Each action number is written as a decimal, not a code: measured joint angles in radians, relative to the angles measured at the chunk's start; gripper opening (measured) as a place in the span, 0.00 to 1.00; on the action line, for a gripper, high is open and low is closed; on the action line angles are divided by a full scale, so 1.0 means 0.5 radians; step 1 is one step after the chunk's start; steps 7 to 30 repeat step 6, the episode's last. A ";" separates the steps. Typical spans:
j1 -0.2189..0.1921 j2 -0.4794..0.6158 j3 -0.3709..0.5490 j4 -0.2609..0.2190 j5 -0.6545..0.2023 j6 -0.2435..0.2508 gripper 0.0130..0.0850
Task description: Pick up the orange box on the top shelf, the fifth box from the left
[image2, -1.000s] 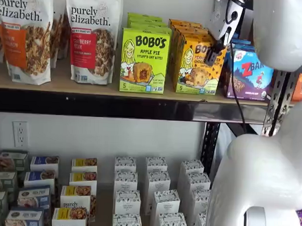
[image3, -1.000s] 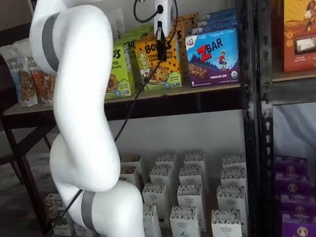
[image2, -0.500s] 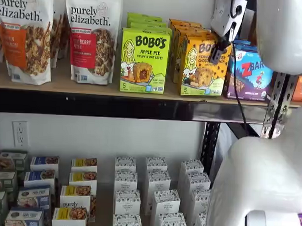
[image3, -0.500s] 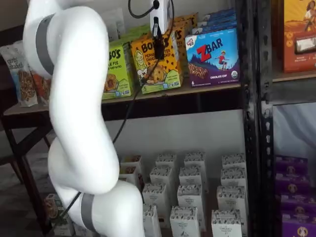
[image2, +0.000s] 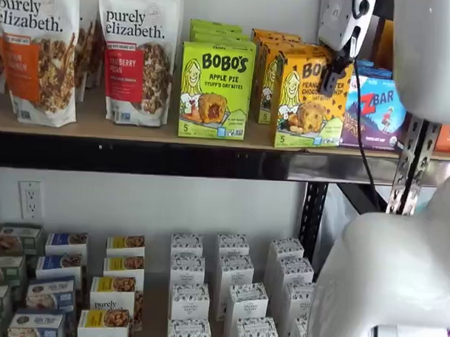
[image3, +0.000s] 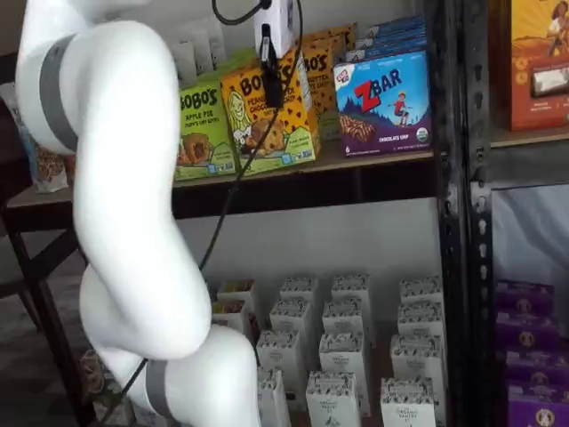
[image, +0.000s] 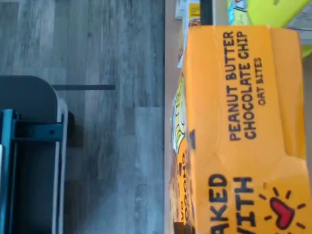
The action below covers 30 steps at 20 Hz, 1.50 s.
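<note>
Setting: store shelving seen from the front; the top shelf (image2: pixel 138 128) is a tan board with a glossy black front rail; small white cartons fill the level below.

Orange box (image2: pixel 310 97): a yellow-orange Bobo's peanut butter chocolate chip carton; in both shelf views it stands at the shelf's front edge, drawn forward of the row of like cartons behind it and leaning a little; whether its base rests on the board or has just lifted cannot be told; the wrist view shows its orange top panel close up, with wood floor far beneath.

Neighbours: a lime-green apple pie carton (image2: pixel 215 90) just beside it on one side; a blue ZBar box (image2: pixel 376 111) on the other.

Pincer (image3: pixel 271 76): white body with black fingers reaching down over the box's top edge; it appears to be pinching the box, one finger on the front face.

Handling, as a judgement: light, thin cardboard; stiff at the edges, soft in the panels; smooth printed skin may slip; best held near the top across the narrow depth, with modest squeeze.
</note>
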State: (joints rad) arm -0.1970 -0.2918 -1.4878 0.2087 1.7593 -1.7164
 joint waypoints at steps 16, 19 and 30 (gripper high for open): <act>-0.008 -0.195 0.167 -0.033 0.047 -0.009 0.28; -0.008 -0.195 0.167 -0.033 0.047 -0.009 0.28; -0.008 -0.195 0.167 -0.033 0.047 -0.009 0.28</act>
